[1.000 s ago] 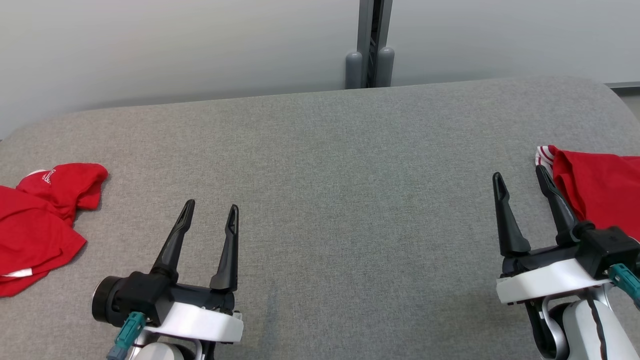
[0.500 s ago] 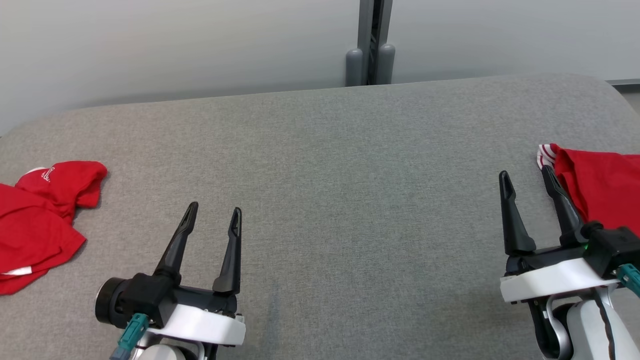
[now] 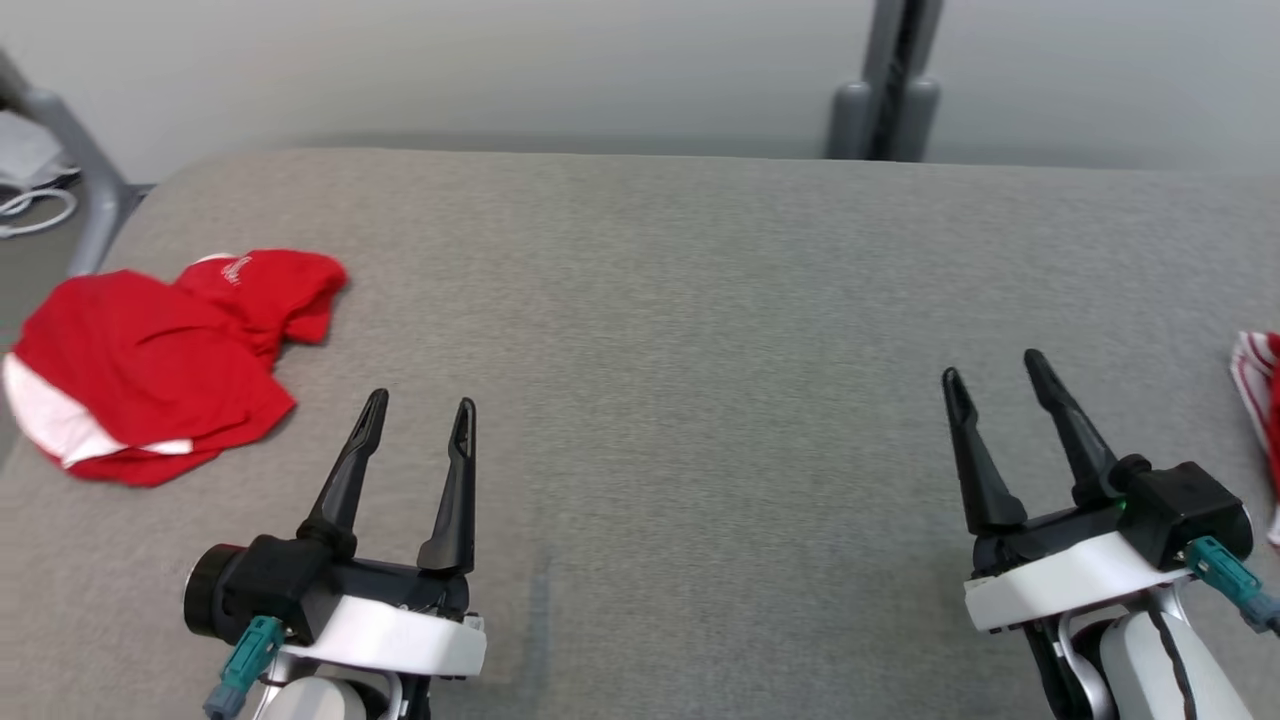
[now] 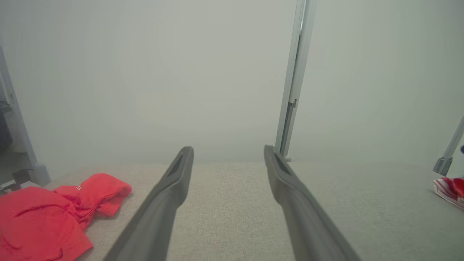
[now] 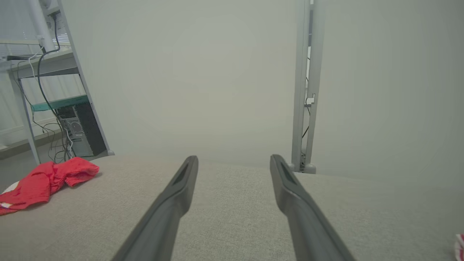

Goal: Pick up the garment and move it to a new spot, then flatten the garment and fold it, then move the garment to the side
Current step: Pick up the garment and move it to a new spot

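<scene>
Head pan toward own left over the last half-second: camera motion, not cloth motion. Grey padded table point(image 3: 640, 300) unchanged, with the post point(image 3: 890, 80) behind it now right of centre.

Crumpled red garment point(image 3: 150, 360) at the table's far left, now fully in frame, with white lining at its near-left edge. Well apart from left gripper point(image 3: 420, 402), up and left of it. Probably lining up on that heap for the pick. No lift yet, step one not begun.

Left gripper and right gripper point(image 3: 990, 366) both spread wide, empty, hovering over bare table.

Striped red-and-white cloth point(image 3: 1258, 370) at the right edge, mostly cut off by the frame.

Can't read the white print on the garment, and can't tell sleeves from body in the heap. Wrist views hazy.
</scene>
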`<state>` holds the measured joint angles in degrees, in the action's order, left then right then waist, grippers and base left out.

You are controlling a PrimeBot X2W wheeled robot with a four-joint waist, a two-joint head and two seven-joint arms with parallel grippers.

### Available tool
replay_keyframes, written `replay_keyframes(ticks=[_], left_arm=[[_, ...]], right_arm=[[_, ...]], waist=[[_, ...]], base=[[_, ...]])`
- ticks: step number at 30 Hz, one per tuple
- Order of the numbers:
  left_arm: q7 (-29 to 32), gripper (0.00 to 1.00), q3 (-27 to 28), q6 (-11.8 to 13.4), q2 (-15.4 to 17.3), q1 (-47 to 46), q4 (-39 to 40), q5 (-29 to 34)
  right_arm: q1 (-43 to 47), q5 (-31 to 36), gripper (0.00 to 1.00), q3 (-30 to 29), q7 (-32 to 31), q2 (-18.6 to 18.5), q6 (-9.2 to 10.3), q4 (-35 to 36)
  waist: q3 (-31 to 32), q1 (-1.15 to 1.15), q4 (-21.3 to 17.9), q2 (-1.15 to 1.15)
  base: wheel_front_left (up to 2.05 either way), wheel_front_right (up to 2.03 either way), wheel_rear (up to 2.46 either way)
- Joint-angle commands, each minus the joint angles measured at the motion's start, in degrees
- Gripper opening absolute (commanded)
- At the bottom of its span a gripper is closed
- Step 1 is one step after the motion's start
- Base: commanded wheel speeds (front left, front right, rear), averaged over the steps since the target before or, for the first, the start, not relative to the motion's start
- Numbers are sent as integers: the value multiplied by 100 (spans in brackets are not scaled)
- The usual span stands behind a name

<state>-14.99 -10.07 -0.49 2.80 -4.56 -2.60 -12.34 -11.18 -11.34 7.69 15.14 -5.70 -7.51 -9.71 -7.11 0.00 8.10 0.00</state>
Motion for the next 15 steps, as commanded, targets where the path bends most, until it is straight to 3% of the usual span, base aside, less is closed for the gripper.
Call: replay_keyframes(ticks=[1, 15], left_arm=[[-23, 100, 107, -26, 21, 55, -17, 106], [-17, 100, 638, -145, 19, 293, 43, 101]], right_arm=[[2, -45, 100, 81, 2, -40, 4, -19], [112, -157, 100, 454, 2, 11, 4, -157]], waist=[[52, 0, 418, 0], [391, 0, 1441, 0]], base=[[0, 0, 0], [0, 0, 0]])
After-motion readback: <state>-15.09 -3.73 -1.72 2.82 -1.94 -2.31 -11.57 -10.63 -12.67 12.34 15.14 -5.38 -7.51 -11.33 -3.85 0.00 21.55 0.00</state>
